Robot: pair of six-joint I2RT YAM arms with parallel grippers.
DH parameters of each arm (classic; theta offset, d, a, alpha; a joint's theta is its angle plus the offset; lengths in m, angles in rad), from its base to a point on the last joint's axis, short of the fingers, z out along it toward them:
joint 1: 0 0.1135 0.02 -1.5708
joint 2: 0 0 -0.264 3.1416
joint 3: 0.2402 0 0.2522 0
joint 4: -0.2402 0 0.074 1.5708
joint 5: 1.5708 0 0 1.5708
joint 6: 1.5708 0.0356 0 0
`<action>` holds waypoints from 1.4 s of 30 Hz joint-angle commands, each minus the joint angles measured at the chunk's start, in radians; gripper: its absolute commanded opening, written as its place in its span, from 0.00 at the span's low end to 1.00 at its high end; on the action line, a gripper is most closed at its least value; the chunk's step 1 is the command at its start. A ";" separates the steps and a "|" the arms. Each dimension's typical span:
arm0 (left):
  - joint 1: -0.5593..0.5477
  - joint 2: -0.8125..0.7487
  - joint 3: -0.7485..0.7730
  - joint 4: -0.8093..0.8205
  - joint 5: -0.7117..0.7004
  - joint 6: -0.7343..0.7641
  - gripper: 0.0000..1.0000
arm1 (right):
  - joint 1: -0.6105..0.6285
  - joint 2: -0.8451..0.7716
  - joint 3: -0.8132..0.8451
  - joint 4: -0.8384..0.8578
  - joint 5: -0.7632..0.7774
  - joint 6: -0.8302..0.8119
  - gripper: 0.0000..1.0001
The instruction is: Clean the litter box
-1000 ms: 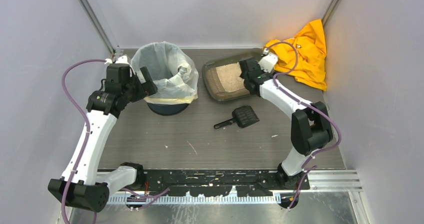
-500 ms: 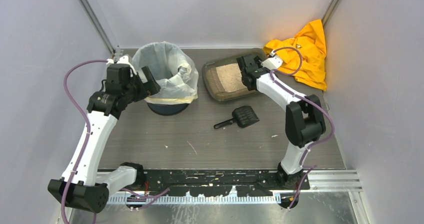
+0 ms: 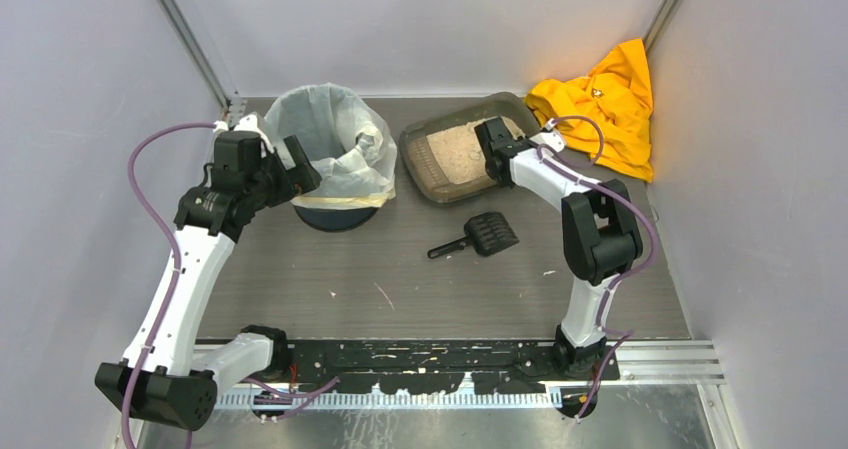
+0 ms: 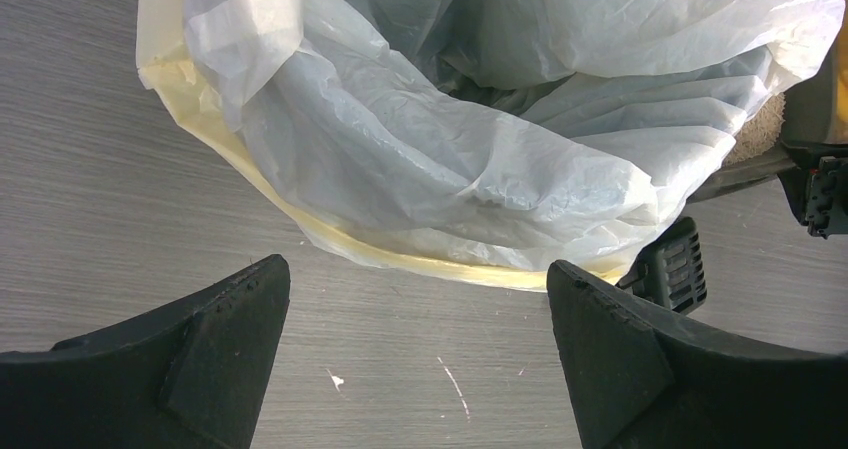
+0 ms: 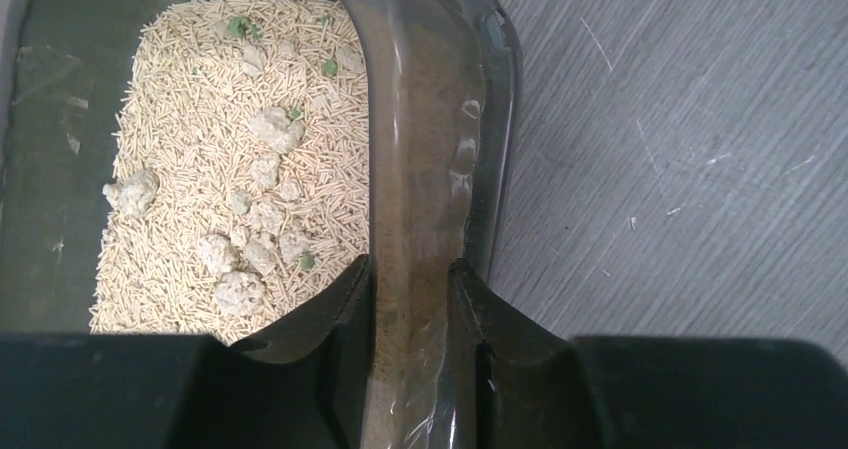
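Grey wood-grain tabletop (image 3: pixel 400 279) fills the booth between pale walls, with a crumpled orange cloth (image 3: pixel 600 99) in the far right corner. At the far side, right of centre, sits the shallow, translucent brown-grey plastic litter box (image 3: pixel 412 169), its pale beige pellets dotted with lumpy clumps (image 5: pixel 240 289) and a few green flecks. Just to its left stands the round bin lined with a white plastic bag (image 3: pixel 330 139). The small black slotted scoop (image 3: pixel 490 232) lies untouched on the table nearer the arms.

The right gripper (image 5: pixel 410 279) pinches the tray's right-hand wall, one finger inside and one outside, both pressed against the plastic. The left gripper (image 4: pixel 418 289) hovers by the bin's near left side with its fingers spread wide, holding nothing.

The step in hand looks like securing the tray by its edge, probably to shift or tip it toward the bin. Next, the grip must prove firm before any lift, since the thin rim could flex or slip. A slow, level move would keep pellets from spilling.
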 commanded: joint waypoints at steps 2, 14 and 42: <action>-0.004 -0.034 0.001 0.052 -0.017 0.000 1.00 | 0.015 0.054 0.036 0.080 -0.066 -0.127 0.02; -0.004 -0.026 -0.001 0.049 -0.048 0.017 1.00 | -0.097 0.136 0.191 0.197 -0.005 -0.746 0.01; 0.004 -0.003 0.012 0.032 -0.091 0.039 1.00 | -0.058 0.107 0.051 0.313 -0.542 -1.348 0.01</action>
